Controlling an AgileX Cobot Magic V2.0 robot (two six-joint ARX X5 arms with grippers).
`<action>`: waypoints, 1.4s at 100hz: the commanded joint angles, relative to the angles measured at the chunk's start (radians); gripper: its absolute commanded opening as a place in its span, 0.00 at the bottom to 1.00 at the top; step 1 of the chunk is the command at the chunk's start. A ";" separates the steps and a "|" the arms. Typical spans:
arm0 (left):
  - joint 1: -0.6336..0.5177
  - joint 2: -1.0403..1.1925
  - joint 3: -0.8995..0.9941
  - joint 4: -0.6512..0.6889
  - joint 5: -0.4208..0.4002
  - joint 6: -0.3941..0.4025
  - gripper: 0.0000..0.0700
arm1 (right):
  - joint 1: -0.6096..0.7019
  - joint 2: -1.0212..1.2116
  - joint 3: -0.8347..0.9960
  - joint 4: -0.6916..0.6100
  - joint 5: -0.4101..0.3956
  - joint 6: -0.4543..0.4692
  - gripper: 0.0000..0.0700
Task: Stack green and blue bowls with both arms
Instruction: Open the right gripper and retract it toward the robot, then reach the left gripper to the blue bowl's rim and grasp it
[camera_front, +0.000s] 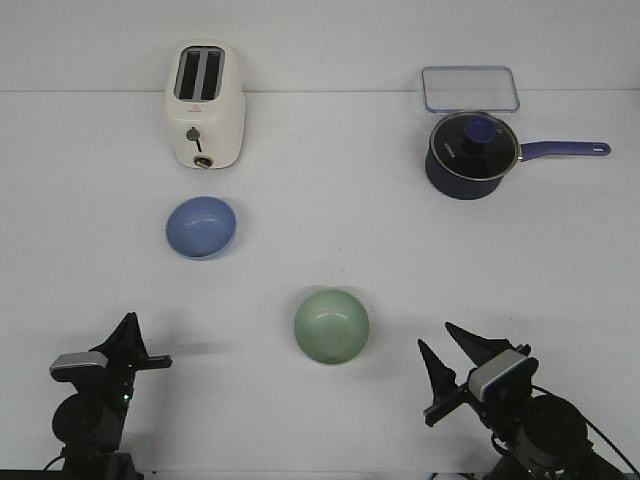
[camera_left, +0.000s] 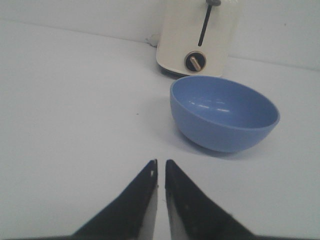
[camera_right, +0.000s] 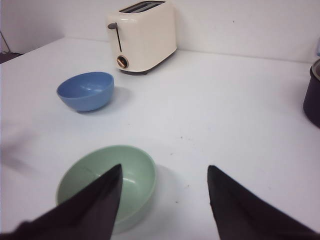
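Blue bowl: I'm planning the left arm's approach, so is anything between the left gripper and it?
Nothing visible. In the left wrist view only bare table lies between the left gripper and the blue bowl. The toaster stands beyond the bowl, and the green bowl sits off toward the right arm.

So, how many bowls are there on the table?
2. The blue bowl sits in front of the toaster, on the left. The green bowl sits near the centre, closer to the robot.

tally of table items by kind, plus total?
Bowls: 2, blue bowl and green bowl
Toaster: 1
Lidded saucepan: 1
Clear container lid: 1
Total: 5
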 joint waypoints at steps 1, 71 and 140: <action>0.000 -0.002 -0.020 0.041 0.002 -0.125 0.02 | 0.009 0.006 0.008 0.009 0.005 0.011 0.50; 0.000 0.868 0.918 -0.508 0.091 0.005 0.71 | 0.009 0.007 0.008 0.009 0.005 0.011 0.50; 0.000 1.713 1.250 -0.423 0.097 0.046 0.51 | 0.008 0.007 0.008 0.009 0.031 0.010 0.50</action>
